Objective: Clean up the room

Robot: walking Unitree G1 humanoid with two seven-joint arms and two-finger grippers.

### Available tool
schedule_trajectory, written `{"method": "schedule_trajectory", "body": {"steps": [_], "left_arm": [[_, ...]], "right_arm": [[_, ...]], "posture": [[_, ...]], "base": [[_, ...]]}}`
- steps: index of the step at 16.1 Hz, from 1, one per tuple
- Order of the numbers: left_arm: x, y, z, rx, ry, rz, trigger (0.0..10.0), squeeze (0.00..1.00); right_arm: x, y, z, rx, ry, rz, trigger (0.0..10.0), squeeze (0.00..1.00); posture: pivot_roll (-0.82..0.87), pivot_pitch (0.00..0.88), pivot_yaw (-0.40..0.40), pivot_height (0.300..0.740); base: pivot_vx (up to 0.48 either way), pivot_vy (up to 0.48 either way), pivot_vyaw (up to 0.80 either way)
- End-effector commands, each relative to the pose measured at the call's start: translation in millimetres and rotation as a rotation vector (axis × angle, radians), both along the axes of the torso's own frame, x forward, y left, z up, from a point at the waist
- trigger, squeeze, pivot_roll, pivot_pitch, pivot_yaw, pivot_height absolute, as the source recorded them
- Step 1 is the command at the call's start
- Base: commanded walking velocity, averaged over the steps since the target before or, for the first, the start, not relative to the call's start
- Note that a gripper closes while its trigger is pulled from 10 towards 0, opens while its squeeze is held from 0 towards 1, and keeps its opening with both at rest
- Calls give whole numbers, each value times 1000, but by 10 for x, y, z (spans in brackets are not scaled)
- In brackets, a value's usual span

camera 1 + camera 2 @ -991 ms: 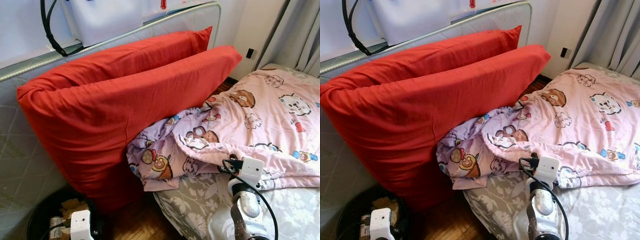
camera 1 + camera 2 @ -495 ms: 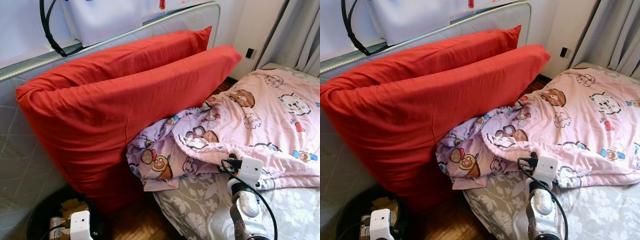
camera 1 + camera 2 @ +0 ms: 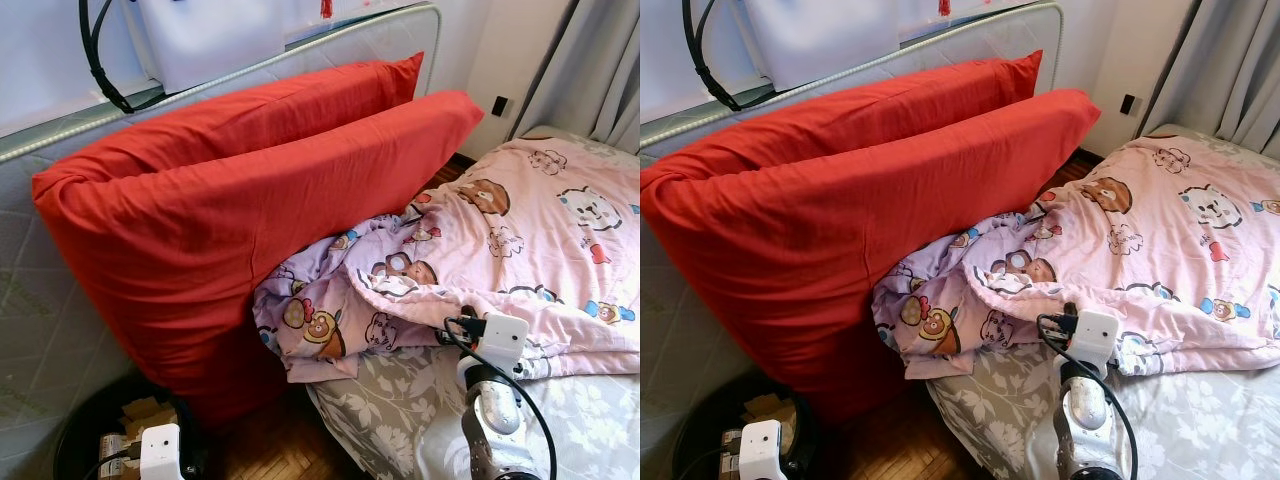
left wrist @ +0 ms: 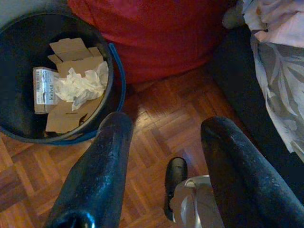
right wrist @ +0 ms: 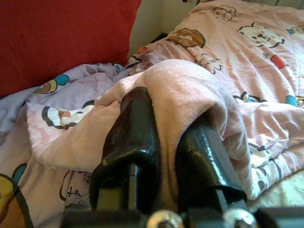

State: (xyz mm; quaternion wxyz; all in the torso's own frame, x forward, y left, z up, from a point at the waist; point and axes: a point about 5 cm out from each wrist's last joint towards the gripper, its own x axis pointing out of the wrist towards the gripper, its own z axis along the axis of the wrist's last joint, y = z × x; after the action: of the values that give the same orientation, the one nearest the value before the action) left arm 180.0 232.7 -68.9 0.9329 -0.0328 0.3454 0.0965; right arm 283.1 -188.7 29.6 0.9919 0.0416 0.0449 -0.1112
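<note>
A: While the right arm reaches over the bed's near edge, low and right of centre in the head views, the right gripper (image 5: 164, 142) has its two black fingers (image 5: 133, 137) pinched on a fold of the pink cartoon-print blanket (image 3: 540, 230). Cloth bunches up between and over them.

B: Noted. Where does the blanket lie?

A: Spread across the right half of the frame, on the grey floral bedsheet (image 3: 385, 410). Its crumpled lilac end (image 3: 320, 320) sits at centre, pressed against one big folded red mattress (image 3: 240, 210) that leans on an upended quilted mattress (image 3: 30, 330) at the left.

B: Left arm?

A: Low, at the bottom left. The left gripper (image 4: 164, 175) hangs above parquet floor (image 4: 156, 114), fingers spread wide, nothing between them. Beside it stands a black bucket (image 4: 113, 71) holding cardboard scraps (image 4: 71, 50), crumpled white paper (image 4: 80, 85) and a small printed box (image 4: 45, 88).

B: Background?

A: Grey curtain (image 3: 600, 70), upper right.
</note>
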Motion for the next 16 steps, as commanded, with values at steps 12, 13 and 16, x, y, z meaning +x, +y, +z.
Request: {"method": "schedule_trajectory", "body": {"steps": [12, 13, 16], "left_arm": [[46, -45, 33, 15, -45, -16, 10000, 0], [54, -51, 36, 15, -48, -18, 10000, 0], [82, -75, 54, 17, -69, -22, 10000, 0]], "right_arm": [[31, -31, 84, -23, -40, -14, 10000, 0], [31, -32, 84, -23, -41, -15, 10000, 0], [29, -40, 83, -25, -41, -19, 10000, 0]], "posture": [[48, 50, 12, 740], [48, 52, 12, 740], [49, 52, 12, 740]], "base": [[-185, 0, 0], [-274, 0, 0], [-280, 0, 0]]}}
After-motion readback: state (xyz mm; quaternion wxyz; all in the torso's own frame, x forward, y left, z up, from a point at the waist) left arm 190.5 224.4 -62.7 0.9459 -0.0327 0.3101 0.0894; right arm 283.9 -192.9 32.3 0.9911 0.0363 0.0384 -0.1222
